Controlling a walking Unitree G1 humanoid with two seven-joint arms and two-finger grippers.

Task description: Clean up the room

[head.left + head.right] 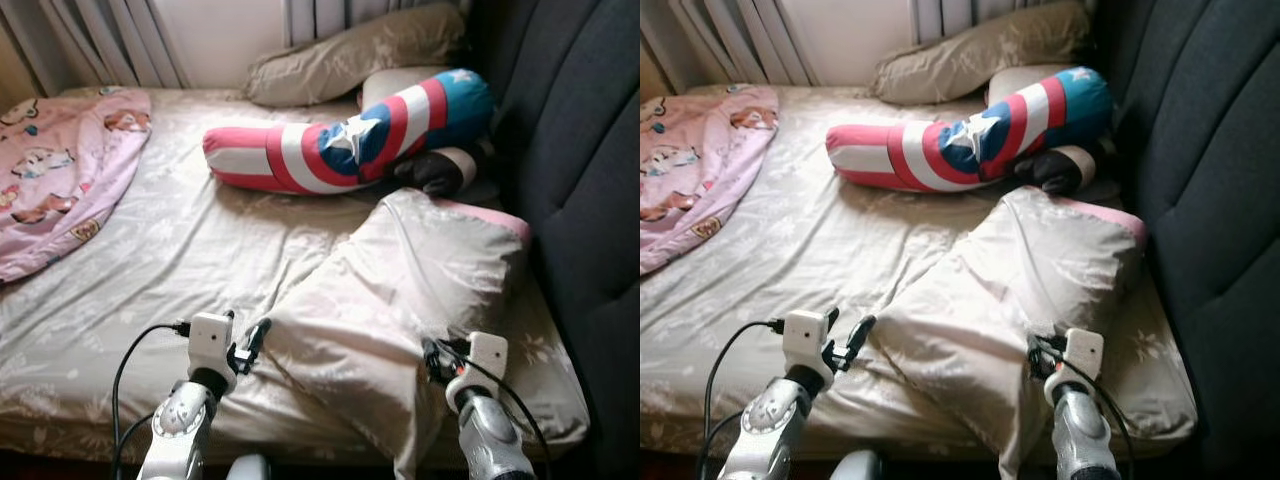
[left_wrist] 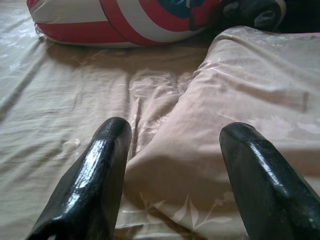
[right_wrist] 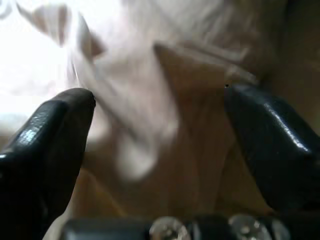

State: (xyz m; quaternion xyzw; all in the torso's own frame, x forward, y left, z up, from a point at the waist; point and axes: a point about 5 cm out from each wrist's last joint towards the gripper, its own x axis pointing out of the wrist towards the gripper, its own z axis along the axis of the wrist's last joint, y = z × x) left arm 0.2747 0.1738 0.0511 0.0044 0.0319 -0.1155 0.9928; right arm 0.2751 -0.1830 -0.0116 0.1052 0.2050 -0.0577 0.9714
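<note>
Beige pillow (image 1: 400,300) lies across the bed (image 1: 150,270) at centre-to-4 o'clock, its far end toward the dark headboard (image 1: 580,150). Left gripper (image 1: 250,345) at 7 o'clock, fingers spread wide at the pillow's near corner, holding nothing; right gripper (image 1: 432,358) at 5 o'clock, fingers parted against the pillow fabric. Striped star bolster (image 1: 340,140) at 12 o'clock, pink blanket (image 1: 50,180) at 10.

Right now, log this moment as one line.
left tool: open, at pillow corner | right tool: open, against pillow | pillow: on bed
</note>
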